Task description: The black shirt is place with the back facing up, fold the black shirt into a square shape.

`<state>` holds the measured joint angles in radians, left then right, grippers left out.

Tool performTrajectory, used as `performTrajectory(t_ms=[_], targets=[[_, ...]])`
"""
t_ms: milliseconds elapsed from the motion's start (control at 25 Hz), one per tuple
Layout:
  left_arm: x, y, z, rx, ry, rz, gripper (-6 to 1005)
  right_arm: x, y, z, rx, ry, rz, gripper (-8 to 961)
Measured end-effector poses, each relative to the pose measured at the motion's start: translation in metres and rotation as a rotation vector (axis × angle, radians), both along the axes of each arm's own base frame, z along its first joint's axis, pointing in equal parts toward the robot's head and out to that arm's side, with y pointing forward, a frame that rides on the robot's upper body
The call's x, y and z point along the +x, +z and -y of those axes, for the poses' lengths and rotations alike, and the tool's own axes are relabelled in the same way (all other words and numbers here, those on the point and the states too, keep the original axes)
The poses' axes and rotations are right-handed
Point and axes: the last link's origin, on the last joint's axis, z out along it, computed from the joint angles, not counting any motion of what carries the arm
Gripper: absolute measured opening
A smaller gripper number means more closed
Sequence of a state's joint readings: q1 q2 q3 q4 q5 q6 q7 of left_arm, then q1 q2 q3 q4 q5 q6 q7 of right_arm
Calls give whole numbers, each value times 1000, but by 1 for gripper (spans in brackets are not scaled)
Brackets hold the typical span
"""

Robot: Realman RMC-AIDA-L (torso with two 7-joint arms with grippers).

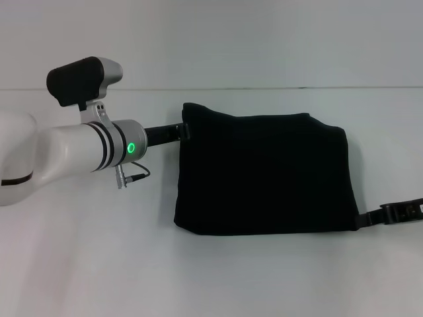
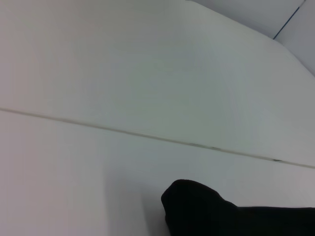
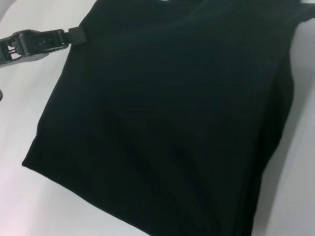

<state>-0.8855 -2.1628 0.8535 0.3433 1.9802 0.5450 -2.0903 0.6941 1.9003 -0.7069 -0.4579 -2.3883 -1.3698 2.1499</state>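
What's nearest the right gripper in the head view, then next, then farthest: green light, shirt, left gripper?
From the right gripper:
1. shirt, touching it at the near right corner.
2. left gripper, at the shirt's far left corner.
3. green light, on the left arm.

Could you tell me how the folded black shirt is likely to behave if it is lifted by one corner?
The black shirt would probably sag and unfold: its layered edges look soft and rounded. It seems light, lying flat on the table. The left claw at one corner alone likely would not keep its shape.

Shirt (image 1: 264, 175): plain black, folded into a flat rectangle; left gripper (image 1: 186, 130) at its far corner.
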Motion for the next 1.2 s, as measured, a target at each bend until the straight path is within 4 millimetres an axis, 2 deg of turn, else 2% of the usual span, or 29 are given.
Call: performTrajectory(t_ms=[440, 640, 840, 920, 960, 1160, 1200], targets=[[2, 3, 3, -20, -21, 34, 38, 3, 6, -2, 32, -30, -1, 17], [-1, 16, 2, 1, -33, 61, 49, 5, 24, -6, 107, -34, -23, 21], [-11, 45, 0, 69, -20, 143, 103, 5, 55, -8, 203, -23, -61, 205], [-13, 56, 2, 77, -34, 183, 330, 4, 64, -11, 236, -16, -72, 370], [-13, 60, 4, 74, -48, 196, 370, 2, 67, -12, 255, -10, -80, 452], [2, 75, 22, 0, -261, 257, 569, -13, 71, -29, 352, 51, -130, 562], [6, 76, 28, -17, -324, 268, 612, -16, 69, -32, 363, 59, -133, 530]])
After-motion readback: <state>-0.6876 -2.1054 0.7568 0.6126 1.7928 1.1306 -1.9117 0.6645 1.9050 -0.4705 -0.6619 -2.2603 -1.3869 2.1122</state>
